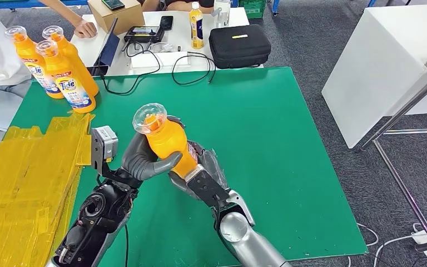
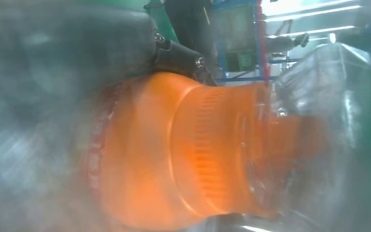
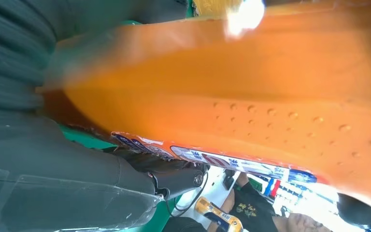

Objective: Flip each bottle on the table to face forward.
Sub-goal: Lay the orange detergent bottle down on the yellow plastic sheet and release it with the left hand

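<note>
Both hands are gripping one orange bottle (image 1: 165,143) above the green desk (image 1: 267,139): the left hand (image 1: 144,159) is wrapping its fingers (image 1: 164,164) around the body, the right hand (image 1: 203,172) is cradling the base, letting go as the left hand takes it over. Beyond the fingers, three label-forward bottles (image 1: 55,67) are standing grouped.

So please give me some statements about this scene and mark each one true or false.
1. Both the left hand and the right hand hold the orange plastic bottle with a clear cap. True.
2. Three orange bottles with labels stand at the far left of the green table mat. True.
3. The held bottle lies flat on the mat. False: it is lifted, cap up.
4. The black zipped case sits on the green mat. False: it is on the white table.
</note>
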Motion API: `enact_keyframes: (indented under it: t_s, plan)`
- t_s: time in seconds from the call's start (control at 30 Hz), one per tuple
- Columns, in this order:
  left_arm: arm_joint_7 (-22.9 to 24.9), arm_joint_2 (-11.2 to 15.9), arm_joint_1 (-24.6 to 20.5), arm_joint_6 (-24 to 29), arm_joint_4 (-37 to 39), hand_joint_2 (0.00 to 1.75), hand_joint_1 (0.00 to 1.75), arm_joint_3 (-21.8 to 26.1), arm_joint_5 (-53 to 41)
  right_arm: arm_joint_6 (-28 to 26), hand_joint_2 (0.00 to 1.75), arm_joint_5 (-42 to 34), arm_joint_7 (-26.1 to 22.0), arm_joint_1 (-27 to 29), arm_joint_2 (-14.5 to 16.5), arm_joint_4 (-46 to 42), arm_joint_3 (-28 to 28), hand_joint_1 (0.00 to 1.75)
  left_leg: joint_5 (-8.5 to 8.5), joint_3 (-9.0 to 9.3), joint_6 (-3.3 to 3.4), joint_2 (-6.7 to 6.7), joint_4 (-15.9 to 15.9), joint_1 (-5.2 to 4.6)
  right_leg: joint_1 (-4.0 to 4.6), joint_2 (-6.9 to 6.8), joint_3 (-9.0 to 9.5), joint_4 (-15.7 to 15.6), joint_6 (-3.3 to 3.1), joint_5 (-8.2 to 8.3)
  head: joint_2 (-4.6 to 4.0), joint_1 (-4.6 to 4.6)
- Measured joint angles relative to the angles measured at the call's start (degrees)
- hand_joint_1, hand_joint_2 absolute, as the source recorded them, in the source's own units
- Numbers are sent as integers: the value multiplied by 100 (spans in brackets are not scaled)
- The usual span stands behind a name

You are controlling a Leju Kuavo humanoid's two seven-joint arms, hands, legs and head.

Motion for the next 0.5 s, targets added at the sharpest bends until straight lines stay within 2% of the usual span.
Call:
enact_keyframes:
  t_s: [0.03,0.17,0.3,0.43,0.5]
  plan:
    - [0,-1,-1,16,0,175,175,-1,-14,-1,175,-2,-1,5,-4,-15,0,0,0,0,0,0,0,0,0,0,0,0,0,0,0,1]
    - [-2,25,3,486,2,175,175,44,-402,-21,175,-20,-31,93,-73,-282,1,0,0,1,0,0,0,0,0,0,-1,0,0,0,-1,-2]
    - [0,157,23,1270,-16,175,175,294,-1109,-113,0,-2,-45,381,-341,-986,-136,0,0,0,0,-3,0,1,0,-1,-1,0,0,0,0,-3]
    - [56,372,159,1578,-230,175,175,734,-1816,-174,0,95,-84,992,-657,-1936,-657,0,-2,-5,-1,-18,0,0,0,-5,-3,-1,0,-2,0,0]
    - [198,488,229,1844,-416,175,175,938,-2665,-99,0,47,-171,1362,-745,-2340,-1042,0,-4,-7,-2,-22,0,0,-1,-6,-4,-2,3,-6,0,1]
